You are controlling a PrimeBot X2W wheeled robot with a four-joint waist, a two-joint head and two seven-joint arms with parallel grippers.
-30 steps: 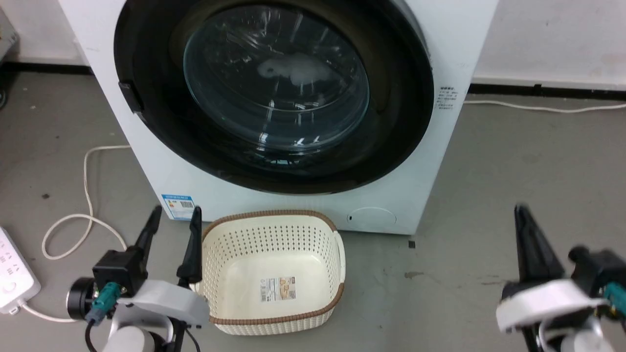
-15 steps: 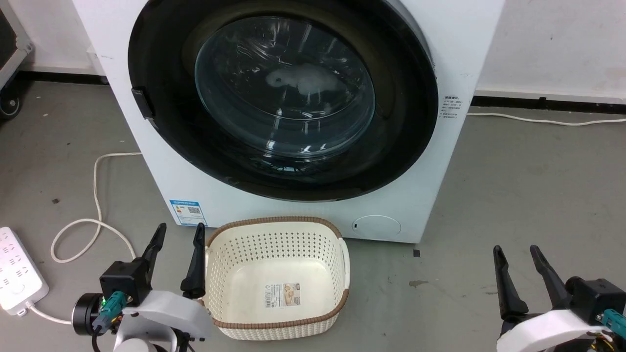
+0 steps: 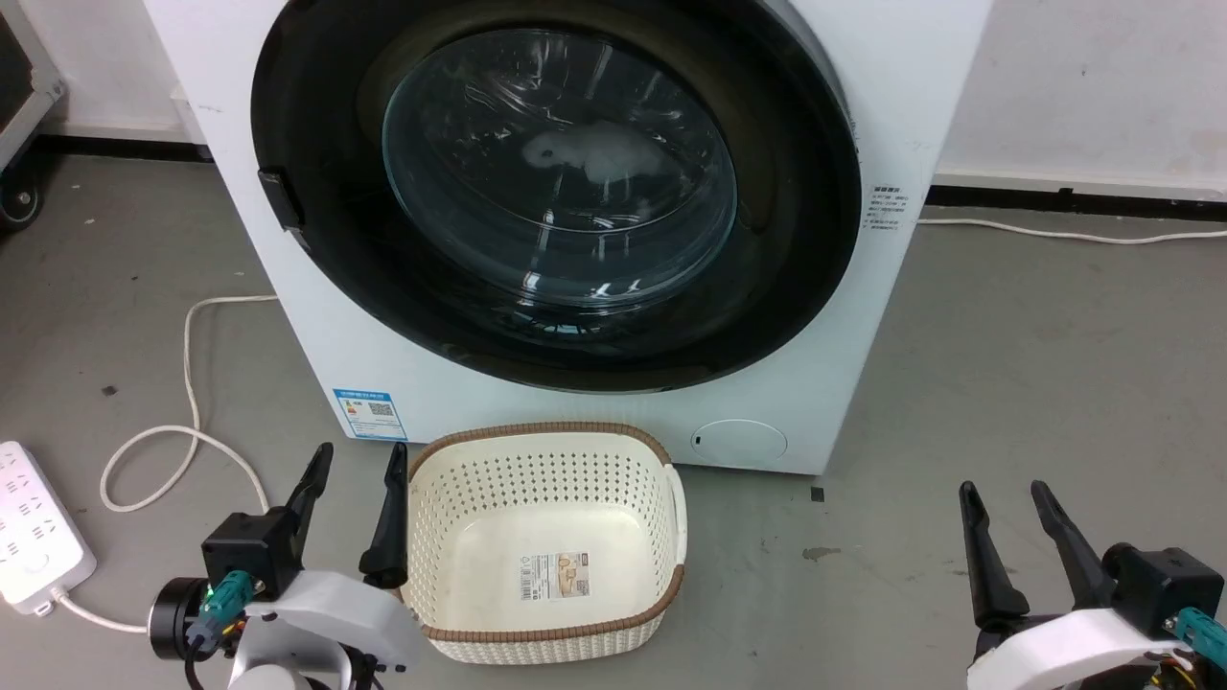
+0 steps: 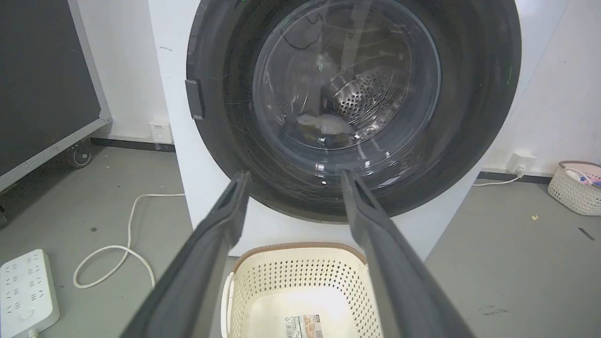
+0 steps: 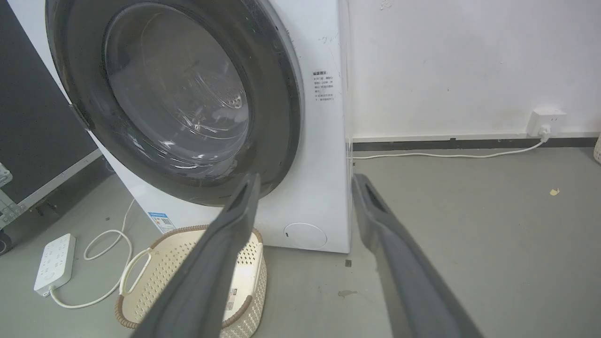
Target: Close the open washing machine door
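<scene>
- Head view, risk: Found the door [image 3: 556, 192] apparently flush on the machine [image 3: 920, 96]. Cannot confirm latching. Judge a swing back outward possible if merely pushed to.
- Head view, risk: Noted the basket [image 3: 542, 433] on the floor just before the machine, just beside the left gripper [image 3: 359, 450]. Expect a snagged rim or a shoved basket from any forward reach on that side.
- Head view, position: Placed the door far and high, well apart from both grippers. Found the left gripper low at near left and the right gripper [image 3: 1002, 489] low at near right, jaws of each parted and holding nothing.
- Left wrist view, risk: Saw no gap at the tab [image 4: 193, 98] on the door's left edge. Cannot verify seating from here. Judge a further push on the glossy glass liable to slip.
- Left wrist view, position: Sighted the door [image 4: 469, 117] straight ahead, its lower rim beyond the tips of the left gripper [image 4: 296, 176], untouched. Found jaws wide and empty, with the basket near and below between them.
- Right wrist view, risk: Expect a strike on the machine's right corner from a careless advance.
- Right wrist view, position: Placed the door [image 5: 277, 94] far and left of the right gripper [image 5: 306, 180], apart. Found jaws wide, gripping nothing.
</scene>
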